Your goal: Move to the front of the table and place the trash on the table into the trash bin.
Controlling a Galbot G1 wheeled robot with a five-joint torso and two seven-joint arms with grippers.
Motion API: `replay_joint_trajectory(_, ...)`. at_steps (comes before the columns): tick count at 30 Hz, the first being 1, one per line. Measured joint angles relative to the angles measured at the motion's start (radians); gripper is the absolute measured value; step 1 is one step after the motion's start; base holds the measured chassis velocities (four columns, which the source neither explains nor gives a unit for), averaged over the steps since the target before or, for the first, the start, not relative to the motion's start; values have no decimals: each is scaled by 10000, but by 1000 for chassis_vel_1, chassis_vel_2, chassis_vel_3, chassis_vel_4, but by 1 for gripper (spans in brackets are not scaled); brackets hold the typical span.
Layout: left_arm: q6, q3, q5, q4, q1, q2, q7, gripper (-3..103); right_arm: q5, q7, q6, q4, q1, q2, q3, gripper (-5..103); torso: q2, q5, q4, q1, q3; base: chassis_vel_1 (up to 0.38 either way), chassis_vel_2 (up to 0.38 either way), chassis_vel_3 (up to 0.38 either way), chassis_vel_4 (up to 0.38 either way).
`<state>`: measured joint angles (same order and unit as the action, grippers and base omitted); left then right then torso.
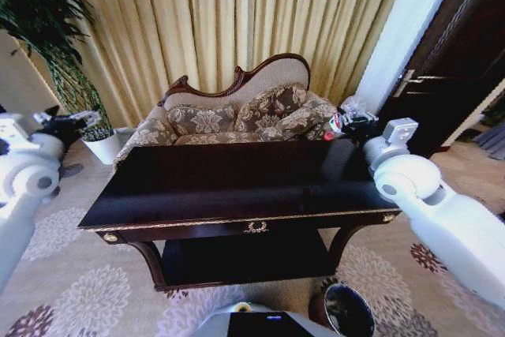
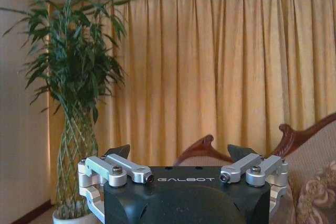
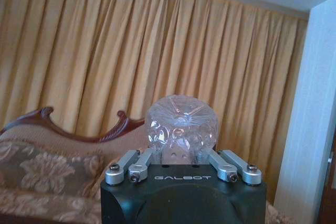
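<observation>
Both my arms raised off table (image 1: 237, 183) ends | right claw (image 1: 353, 118) clamped on bottle (image 3: 181, 124), at far right corner | left claw (image 2: 179, 157) spread, holding nothing.

Dark glossy table (image 1: 237, 183), gold edge trim, standing on floral carpet (image 1: 87, 297).

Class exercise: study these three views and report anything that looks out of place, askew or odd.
One thing stands out: the clear bottle is off the table, gripped in the right pincer raised past the table's far right corner. The left pincer is open and raised near the plant.
</observation>
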<state>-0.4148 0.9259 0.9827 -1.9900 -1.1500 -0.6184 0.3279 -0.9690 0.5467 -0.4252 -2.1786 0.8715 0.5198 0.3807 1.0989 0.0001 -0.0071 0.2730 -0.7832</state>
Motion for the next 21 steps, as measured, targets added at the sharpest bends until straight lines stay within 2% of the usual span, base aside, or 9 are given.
replay_joint_trajectory(2, 19, 357, -488, -113, -560, -277, -324, 100, -139, 280, -21, -273, 193, -118, 8, 27, 0, -2, -1, 0, 0, 0, 0, 0, 0)
replay_joint_trajectory(10, 78, 1205, -860, -621, -1663, -595, -728, 100, -197, 785, -172, -597, 563, -6, 221, 27, 1, 1, 1, 0, 1, 0, 0, 0, 0)
replay_joint_trajectory(13, 72, 1464, -1200, -873, -1893, -645, -771, 100, -197, 874, -381, -822, 826, 198, 496, 27, 0, 0, 1, 0, 0, 0, 0, 0, 0)
replay_joint_trajectory(21, 46, 1861, -1331, -1188, -2240, -788, -778, 100, -101, 761, -471, -1068, 1311, 326, 897, 27, -1, 0, 0, 0, 0, 0, 0, 0, 0)
